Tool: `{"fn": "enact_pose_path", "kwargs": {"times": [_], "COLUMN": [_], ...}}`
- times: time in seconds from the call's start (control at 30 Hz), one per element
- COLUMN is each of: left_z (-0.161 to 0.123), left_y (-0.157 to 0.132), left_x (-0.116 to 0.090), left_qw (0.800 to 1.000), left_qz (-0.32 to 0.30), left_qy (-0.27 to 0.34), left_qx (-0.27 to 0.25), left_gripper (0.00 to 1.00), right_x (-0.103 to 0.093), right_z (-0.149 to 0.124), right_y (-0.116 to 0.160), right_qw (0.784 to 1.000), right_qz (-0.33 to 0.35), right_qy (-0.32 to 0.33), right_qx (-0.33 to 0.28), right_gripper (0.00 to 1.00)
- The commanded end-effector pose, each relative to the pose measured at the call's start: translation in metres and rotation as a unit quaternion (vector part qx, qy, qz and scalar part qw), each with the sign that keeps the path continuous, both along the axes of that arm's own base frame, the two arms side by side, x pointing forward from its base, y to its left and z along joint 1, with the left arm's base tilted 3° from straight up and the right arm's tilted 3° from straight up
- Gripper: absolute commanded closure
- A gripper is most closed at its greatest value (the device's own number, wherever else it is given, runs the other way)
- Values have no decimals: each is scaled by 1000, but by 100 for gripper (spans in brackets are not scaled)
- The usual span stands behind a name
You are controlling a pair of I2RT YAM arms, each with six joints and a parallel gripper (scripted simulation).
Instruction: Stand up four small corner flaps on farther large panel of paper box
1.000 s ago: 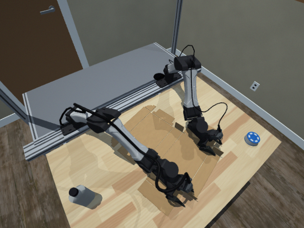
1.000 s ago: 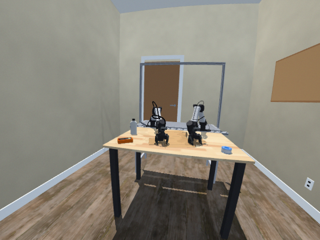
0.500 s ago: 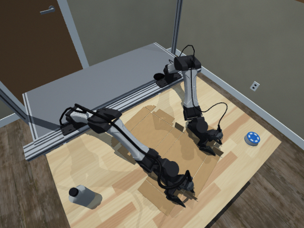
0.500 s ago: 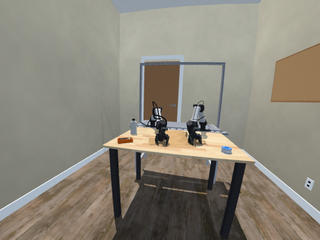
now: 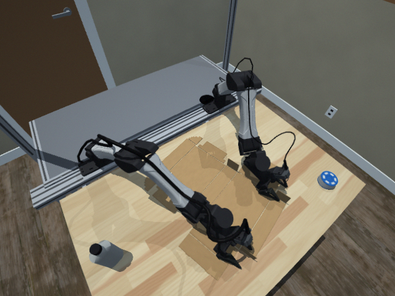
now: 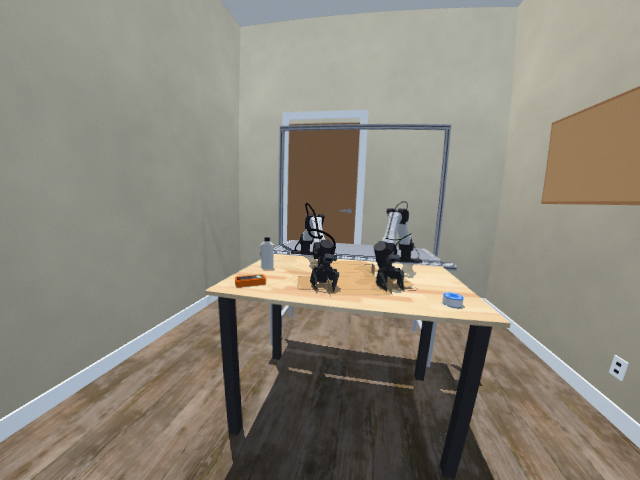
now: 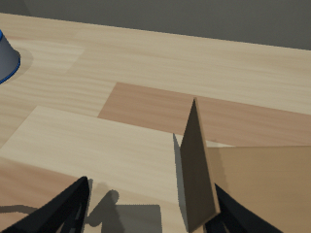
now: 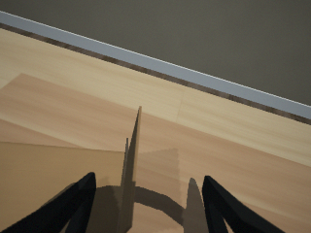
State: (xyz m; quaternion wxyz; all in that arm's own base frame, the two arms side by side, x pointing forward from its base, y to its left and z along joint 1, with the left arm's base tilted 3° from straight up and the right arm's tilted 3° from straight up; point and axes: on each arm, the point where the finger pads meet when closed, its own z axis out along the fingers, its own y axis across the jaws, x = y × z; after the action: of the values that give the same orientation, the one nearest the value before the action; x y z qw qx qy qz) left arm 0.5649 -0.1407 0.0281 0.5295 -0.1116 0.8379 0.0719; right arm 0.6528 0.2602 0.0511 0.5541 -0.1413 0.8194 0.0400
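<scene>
Flattened brown cardboard box (image 5: 223, 197) (image 6: 351, 283) (image 7: 262, 180) (image 8: 58, 180): on table (image 5: 153, 271) (image 6: 289, 299) (image 7: 121, 44) (image 8: 194, 102), beneath both arms. Left hand (image 5: 282, 192) (image 6: 391, 287) (image 7: 152, 183), right hand (image 5: 245, 257) (image 6: 324, 290) (image 8: 150, 177): fingers spread, pinching nothing. Risk: thin upright left corner flap (image 7: 196, 175) and right corner flap (image 8: 130, 180) may spring back if under-bent; sideways withdrawal could drag the base. Blue-and-white round container (image 5: 328, 179) (image 6: 452, 299) (image 7: 7, 60), grey bottle (image 5: 108, 256) (image 6: 266, 255): outside the work area.
</scene>
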Motion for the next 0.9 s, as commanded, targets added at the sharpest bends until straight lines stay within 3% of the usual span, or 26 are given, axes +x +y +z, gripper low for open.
{"fn": "enact_pose_path", "kwargs": {"times": [0.0,0.4,0.63,0.87], "left_z": [23,40,39,90], "left_y": [6,5,6,8], "left_x": [4,5,3,4], "left_qw": [1000,996,997,995], "left_qz": [3,2,2,1], "left_qy": [-20,-45,-35,-45], "left_qx": [-24,-73,-71,-83], "left_gripper": [24,24,24,24], "right_x": [3,3,3,3], "right_z": [14,15,15,15], "right_y": [-1,-1,-1,-1], "right_qw": [1000,1000,1000,1000], "right_qz": [-2,-2,-2,-2], "right_qy": [-12,-12,-12,-12], "right_qx": [-3,-3,-4,-4], "right_gripper": [24,24,24,24]}}
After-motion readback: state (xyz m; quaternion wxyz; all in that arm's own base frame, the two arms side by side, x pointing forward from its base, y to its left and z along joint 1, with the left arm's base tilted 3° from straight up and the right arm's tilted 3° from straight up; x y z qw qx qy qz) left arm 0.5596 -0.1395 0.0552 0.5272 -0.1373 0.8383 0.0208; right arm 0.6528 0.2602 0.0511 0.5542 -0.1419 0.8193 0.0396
